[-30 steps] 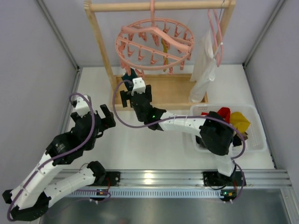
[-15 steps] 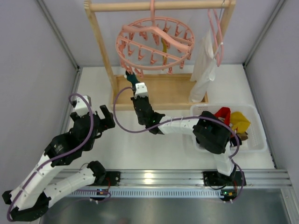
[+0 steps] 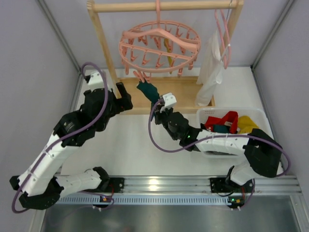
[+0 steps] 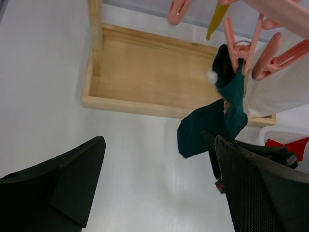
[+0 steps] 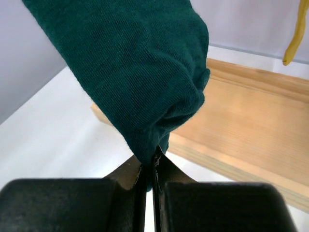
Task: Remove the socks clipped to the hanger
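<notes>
The round pink hanger [image 3: 159,46] hangs from the wooden rail. A dark teal sock [image 3: 147,89] is clipped by its top to a pink peg [image 3: 139,76] at the hoop's near left and stretches down and right. My right gripper [image 3: 158,101] is shut on the sock's lower end [image 5: 130,63], with fabric pinched between its fingertips [image 5: 150,174]. A mustard-yellow sock [image 3: 168,46] hangs inside the hoop. My left gripper [image 3: 123,97] is open left of the teal sock [image 4: 227,113], nothing between its fingers [image 4: 63,183].
The wooden rack's base tray [image 3: 178,94] lies under the hanger. A white cloth [image 3: 210,67] hangs on a thin pink clothes hanger [image 3: 223,38] at the right. A white basket [image 3: 264,126] near the right arm holds red, yellow and teal socks.
My right gripper shut on the teal sock's lower end and drew back to the right, stretching the sock. My left arm rose toward the rack's left post. The hoop tilted slightly.
</notes>
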`<state>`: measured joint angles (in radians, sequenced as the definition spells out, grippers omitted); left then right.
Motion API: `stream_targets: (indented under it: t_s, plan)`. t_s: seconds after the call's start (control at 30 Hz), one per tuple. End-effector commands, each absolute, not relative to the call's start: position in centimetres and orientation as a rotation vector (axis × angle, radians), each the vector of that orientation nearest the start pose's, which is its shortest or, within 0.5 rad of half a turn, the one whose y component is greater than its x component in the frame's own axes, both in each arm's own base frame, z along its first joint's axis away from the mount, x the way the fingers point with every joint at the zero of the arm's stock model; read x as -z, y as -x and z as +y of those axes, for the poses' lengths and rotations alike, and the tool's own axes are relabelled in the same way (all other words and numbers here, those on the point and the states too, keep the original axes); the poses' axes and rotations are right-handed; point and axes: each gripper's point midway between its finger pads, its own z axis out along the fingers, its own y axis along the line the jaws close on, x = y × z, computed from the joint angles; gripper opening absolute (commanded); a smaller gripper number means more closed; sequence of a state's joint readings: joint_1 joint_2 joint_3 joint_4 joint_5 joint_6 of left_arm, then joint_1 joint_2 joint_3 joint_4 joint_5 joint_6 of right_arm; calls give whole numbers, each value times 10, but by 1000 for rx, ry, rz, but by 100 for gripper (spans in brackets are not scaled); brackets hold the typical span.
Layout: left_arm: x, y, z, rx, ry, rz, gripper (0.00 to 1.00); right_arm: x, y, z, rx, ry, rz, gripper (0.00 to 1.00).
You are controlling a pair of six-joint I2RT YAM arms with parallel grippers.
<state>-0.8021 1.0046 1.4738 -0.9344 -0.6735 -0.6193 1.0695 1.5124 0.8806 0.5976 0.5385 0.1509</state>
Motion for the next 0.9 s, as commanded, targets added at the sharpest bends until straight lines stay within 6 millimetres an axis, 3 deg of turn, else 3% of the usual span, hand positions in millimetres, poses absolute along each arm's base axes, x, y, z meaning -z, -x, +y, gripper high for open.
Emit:
stream_targets:
  t_s: [0.0,0.17,0.23,0.47,0.53,0.87]
  plan:
    - [-392,-263,-159,352,173,1911,99,-246,-271,373,-660,353,1576,0]
    - [-428,-282,-186,423,156,1849,99,-255,-250,368,-750,388,1570,0]
    - [-436,-287,-186,411,174,1829,99,-258,-246,364,-770,381,1566,0]
    - [-421,-309,-211,426,175,1824,98,-256,-246,362,-763,373,1578,0]
    - [-420,-313,-220,443,163,1828,92,-255,-248,365,-755,371,1584,0]
    - [-425,-314,-240,486,86,1815,84,-252,-249,371,-752,377,1599,0]
